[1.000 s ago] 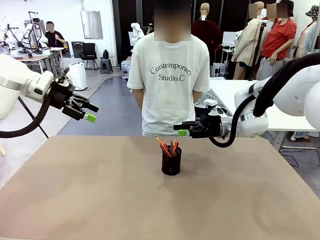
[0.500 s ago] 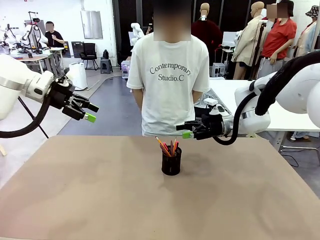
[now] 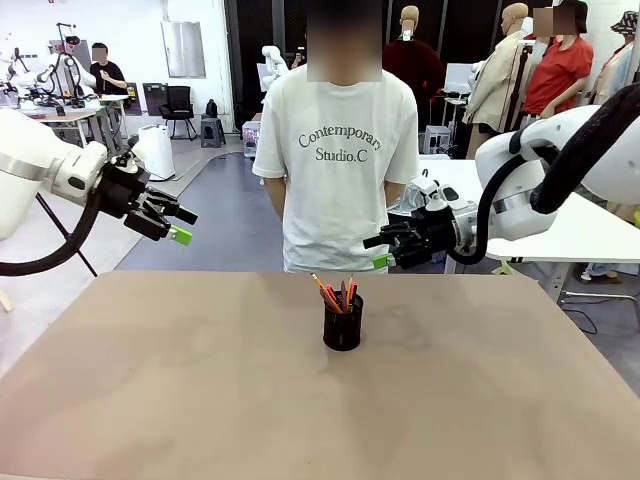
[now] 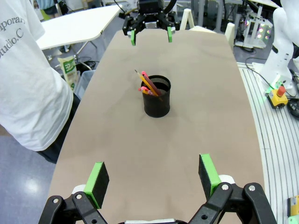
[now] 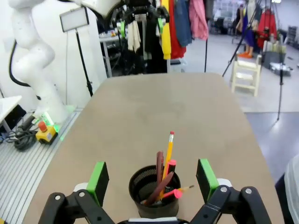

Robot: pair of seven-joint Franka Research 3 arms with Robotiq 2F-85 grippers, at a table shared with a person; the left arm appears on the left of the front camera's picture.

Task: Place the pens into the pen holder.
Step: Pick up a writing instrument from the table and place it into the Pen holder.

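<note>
The black mesh pen holder [image 3: 343,327] stands upright near the table's middle. The pens [image 3: 336,292] lean inside it, their tops fanning out above the rim; among them are a yellow-orange pencil [image 5: 168,148] and a dark maroon pen [image 5: 160,169]. My right gripper [image 3: 376,251] hovers open, up and to the right of the holder, holding nothing. In its wrist view the pen holder [image 5: 140,183] sits low between the green pads [image 5: 98,179]. My left gripper [image 3: 186,226] hangs open and bare, high at the far left. Its wrist view shows the pen holder [image 4: 156,96] and pens [image 4: 148,86] farther off.
A person in a white T-shirt [image 3: 336,150] stands at the table's far edge, right behind the holder. The brown table top [image 3: 200,400] spreads all around the holder. White tables and other equipment stand beyond the table's edges.
My right gripper has drawn back to the right, away from above the holder, its jaws wider than a second ago. The left arm and the pens have not moved.
</note>
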